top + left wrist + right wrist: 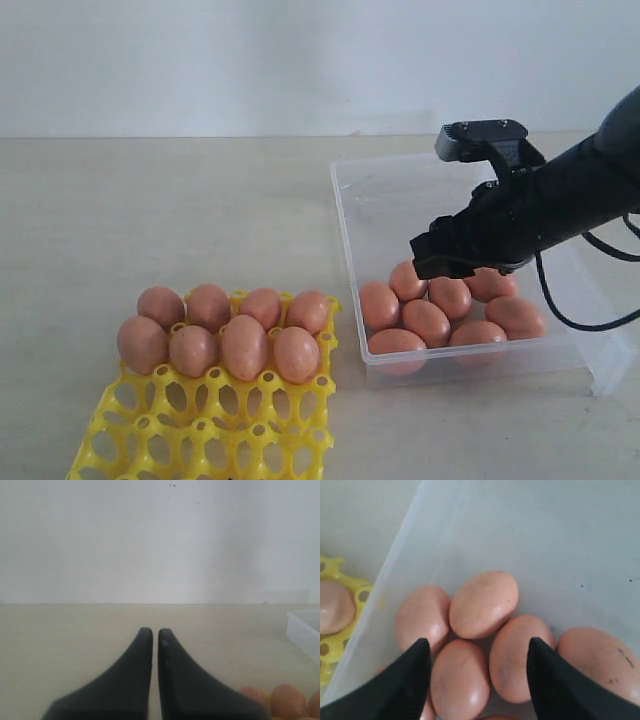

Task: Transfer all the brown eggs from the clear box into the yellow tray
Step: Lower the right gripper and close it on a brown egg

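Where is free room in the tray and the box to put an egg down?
Free: the near cups of the yellow tray, in front of its eight eggs; the far floor of the clear box. Crowded: the box's near corner, packed with eggs.

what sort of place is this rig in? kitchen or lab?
Likely a lab test bench, not a kitchen: plain beige tabletop, blank white wall, and a black robot arm working over the clear box and yellow tray.
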`<state>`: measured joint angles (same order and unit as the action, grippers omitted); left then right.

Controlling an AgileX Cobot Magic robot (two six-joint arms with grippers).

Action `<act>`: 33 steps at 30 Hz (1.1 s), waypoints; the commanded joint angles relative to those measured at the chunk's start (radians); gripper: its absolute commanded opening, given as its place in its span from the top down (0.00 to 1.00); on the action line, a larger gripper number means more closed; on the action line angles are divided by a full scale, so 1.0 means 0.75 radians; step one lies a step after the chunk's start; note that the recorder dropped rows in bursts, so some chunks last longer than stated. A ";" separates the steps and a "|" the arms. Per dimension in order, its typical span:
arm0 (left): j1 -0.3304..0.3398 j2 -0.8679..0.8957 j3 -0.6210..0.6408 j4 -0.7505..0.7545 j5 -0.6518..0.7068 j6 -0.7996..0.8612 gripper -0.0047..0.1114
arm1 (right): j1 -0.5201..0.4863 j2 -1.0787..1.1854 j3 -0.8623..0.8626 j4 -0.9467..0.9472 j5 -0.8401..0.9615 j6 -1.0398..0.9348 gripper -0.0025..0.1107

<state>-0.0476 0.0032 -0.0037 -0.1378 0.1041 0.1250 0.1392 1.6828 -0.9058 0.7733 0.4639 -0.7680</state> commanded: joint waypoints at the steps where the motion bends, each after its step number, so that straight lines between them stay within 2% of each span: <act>1: 0.004 -0.004 0.005 0.000 -0.008 0.004 0.92 | 0.000 0.064 -0.055 -0.231 0.128 0.250 0.51; 8: 0.004 -0.004 0.005 0.000 -0.008 0.004 0.92 | 0.000 0.166 -0.055 -0.282 0.065 0.288 0.52; 13: 0.004 -0.004 0.005 0.000 -0.008 0.004 0.92 | 0.000 0.178 -0.055 -0.282 -0.080 0.288 0.52; 30: 0.004 -0.004 0.005 0.000 -0.001 0.004 0.92 | 0.000 0.273 -0.055 -0.251 -0.115 0.283 0.52; 33: 0.004 -0.004 0.005 0.000 -0.001 0.004 0.92 | 0.000 0.273 -0.055 -0.251 -0.119 0.283 0.59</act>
<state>-0.0476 0.0032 -0.0037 -0.1378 0.1041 0.1250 0.1392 1.8769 -0.9484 0.5852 0.3779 -0.5486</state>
